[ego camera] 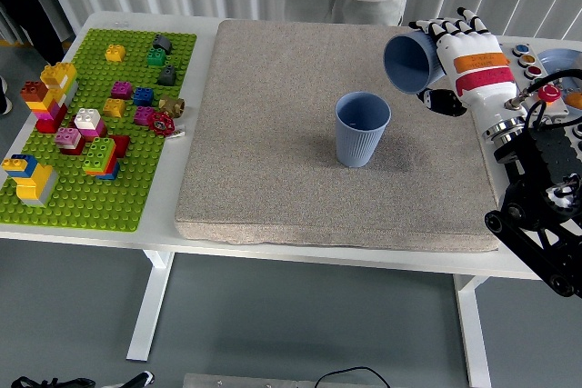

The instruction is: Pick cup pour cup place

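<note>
Mat (pixel 273 161) on white table (pixel 127 224)

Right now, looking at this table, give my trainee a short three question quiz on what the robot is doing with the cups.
1. True or false: the right hand holds the tilted cup, mouth turned towards the standing cup.
2. What does the standing cup rest on? A) green baseplate B) grey mat C) bare table
3. Fill in: the toy bricks lie on the ____ side of the picture.

Key: 1 true; 2 B, the grey mat; 3 left, on the green baseplate.
</note>
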Motion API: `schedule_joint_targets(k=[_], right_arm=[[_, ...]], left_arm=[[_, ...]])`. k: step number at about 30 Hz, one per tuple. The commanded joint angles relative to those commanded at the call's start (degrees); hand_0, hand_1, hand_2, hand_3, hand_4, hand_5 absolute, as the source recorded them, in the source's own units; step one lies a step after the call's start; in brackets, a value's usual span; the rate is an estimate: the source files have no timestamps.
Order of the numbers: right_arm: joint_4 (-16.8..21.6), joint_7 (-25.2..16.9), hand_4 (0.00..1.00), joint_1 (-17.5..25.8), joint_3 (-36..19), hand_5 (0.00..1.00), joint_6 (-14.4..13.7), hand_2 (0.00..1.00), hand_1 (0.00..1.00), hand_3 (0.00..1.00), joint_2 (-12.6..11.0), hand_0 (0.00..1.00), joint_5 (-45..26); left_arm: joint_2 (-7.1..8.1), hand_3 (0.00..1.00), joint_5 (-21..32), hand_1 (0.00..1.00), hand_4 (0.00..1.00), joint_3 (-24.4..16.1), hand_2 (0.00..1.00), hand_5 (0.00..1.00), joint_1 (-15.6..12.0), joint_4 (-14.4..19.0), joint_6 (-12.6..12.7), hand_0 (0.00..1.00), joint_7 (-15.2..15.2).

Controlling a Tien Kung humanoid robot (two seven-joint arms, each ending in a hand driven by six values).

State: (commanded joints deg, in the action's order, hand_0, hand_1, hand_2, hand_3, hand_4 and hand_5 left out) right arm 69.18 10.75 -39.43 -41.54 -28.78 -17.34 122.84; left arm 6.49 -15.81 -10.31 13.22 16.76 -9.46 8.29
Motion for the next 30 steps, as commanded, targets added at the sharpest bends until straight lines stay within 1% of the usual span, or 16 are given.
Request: schedule_joint_targets(k=[3,14,30], right_arm=[[-0.1,0.1,0.762,-0.1,0.0,0.274,0.0,0.794,0.850,0.766,0.2,0.975,-0.2],[-0.4,0.8,0.760,-0.4,0.8,0.274,0.4,0.794,0.850,0.765,2.0,0.976,-0.6],[-0.9,0.8,0.747,-0.2,0.7,0.255,0.0,0.793,0.853,0.764,2.4,0.983,-1.6]], left_arm=[[0.01,0.792,0.0,0.855,0.499,0.0,0.869,0.998,0.0,0.0,0.0,0.802,0.0],[0.01,0.792,0.7,0.855,0.499,0.3,0.869,0.998,0.0,-0.1,0.1,0.802,-0.1],[0.06,0.792,0.6,0.855,0.499,0.1,0.869,0.998,-0.5,0.0,0.1,0.802,0.0]])
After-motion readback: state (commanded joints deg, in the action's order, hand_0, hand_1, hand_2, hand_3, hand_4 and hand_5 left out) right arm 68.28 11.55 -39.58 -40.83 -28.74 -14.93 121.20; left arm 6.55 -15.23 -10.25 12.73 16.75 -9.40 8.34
